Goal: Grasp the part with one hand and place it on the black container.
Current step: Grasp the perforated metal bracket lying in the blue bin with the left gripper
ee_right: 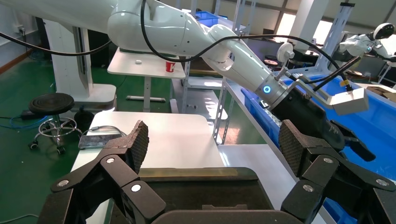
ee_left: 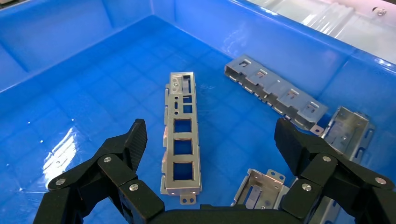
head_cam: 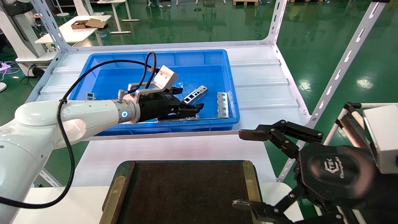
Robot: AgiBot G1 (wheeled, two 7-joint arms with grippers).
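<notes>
The left gripper hangs spread wide over the part, which lies flat in the blue bin — nothing grasped yet. The right gripper, also spread and empty, waits right of the bare black container — lifting and placing remain.

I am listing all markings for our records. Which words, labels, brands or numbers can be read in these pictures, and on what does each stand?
White logo and slanted word on the black body of the right gripper, in the head view: present, but too blurred to read for certain.
Left gripper, part, blue bin, black container: no text visible.
Red cup on the far white table, in the right wrist view: no readable marking.
</notes>
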